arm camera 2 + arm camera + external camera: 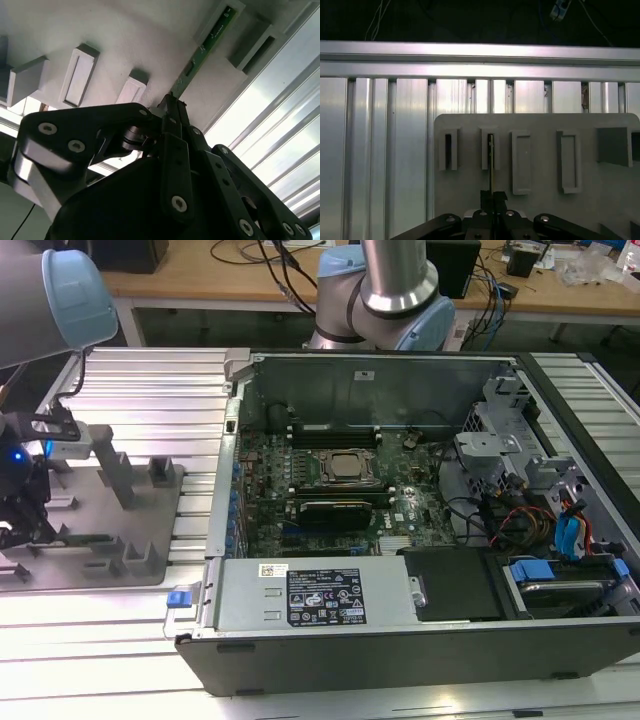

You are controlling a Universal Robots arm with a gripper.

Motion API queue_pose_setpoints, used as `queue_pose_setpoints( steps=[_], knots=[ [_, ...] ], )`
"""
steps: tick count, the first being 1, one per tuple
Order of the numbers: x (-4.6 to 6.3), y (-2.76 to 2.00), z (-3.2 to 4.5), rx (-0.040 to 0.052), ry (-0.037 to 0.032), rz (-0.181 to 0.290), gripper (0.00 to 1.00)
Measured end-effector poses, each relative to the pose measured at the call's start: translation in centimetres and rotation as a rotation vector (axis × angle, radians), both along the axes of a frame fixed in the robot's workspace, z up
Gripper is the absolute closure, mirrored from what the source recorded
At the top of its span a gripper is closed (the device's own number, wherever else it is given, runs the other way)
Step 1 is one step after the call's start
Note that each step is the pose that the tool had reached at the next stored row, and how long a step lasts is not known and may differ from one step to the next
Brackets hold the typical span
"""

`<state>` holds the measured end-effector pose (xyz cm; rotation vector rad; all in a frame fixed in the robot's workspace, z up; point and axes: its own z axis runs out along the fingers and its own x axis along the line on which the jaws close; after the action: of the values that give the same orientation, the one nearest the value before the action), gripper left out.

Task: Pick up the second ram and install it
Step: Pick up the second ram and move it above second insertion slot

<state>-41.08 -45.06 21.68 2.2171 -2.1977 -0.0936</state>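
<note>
Matte black gripper [172, 102], angular and bolted, hangs over the ribbed aluminium table [385, 150] and smooth grey holder [600, 200] of boxy posts, fingers pinched tight on the second ram [202, 47], a thin green stick standing edge-on, far end in a slotted post.

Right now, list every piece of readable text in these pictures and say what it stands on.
White sticker on the computer's metal cover: too small to read.
Black label beside it: too small to read.
Marks on the second ram: blurred, unreadable.
Nothing can be quoted.
</note>
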Motion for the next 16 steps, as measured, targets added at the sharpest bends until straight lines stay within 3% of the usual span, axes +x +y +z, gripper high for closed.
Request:
queue_pose_setpoints(
  steps=[5,8,11,16],
  knots=[
    [0.0,0.00,0.15,-0.0003,0.0004,0.000,0.91],
    [0.0,0.00,1.35,0.0000,0.0000,0.000,0.91],
    [0.0,0.00,3.00,0.0000,-0.0001,0.000,0.91],
    [0.0,0.01,4.35,0.0001,-0.0003,0.000,0.91]
  ],
)
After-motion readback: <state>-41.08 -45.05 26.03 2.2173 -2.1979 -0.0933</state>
